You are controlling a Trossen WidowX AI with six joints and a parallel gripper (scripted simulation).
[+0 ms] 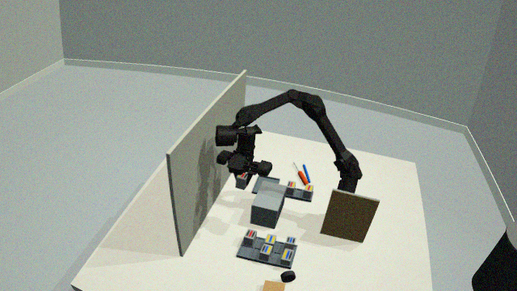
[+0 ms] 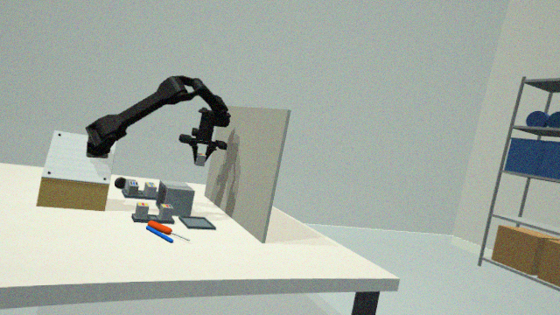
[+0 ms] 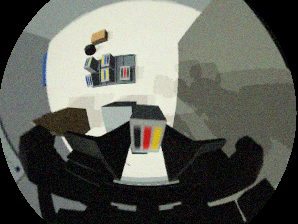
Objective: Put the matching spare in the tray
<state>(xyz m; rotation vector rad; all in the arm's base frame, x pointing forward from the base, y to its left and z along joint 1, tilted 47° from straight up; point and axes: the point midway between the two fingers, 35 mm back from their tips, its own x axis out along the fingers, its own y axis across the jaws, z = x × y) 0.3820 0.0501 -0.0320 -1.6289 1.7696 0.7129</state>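
Note:
My gripper [image 1: 243,178] [image 2: 200,158] is shut on a small grey spare [image 1: 241,180] [image 2: 200,161] [image 3: 145,137] whose label has red, dark and yellow stripes. I hold it in the air beside the upright panel, above and just left of the flat dark tray [image 1: 264,185] [image 2: 197,222]. The mounted unit [image 1: 267,208] [image 2: 177,197] [image 3: 123,117] is a plain grey block next to the tray; its back does not show. A rack [image 1: 266,255] [image 3: 109,70] at the front holds several striped spares. A second rack [image 1: 300,195] [image 2: 153,217] holds two more.
A tall beige panel [image 1: 206,162] [image 2: 249,171] stands close to my left. A brown box [image 1: 349,216] [image 2: 72,192] stands by the arm's base. An orange screwdriver [image 1: 300,176] [image 2: 159,227] and a blue one [image 1: 306,173] [image 2: 159,234] lie behind the racks. A black puck [image 1: 287,276] and a brown pad [image 1: 274,286] lie at the front edge.

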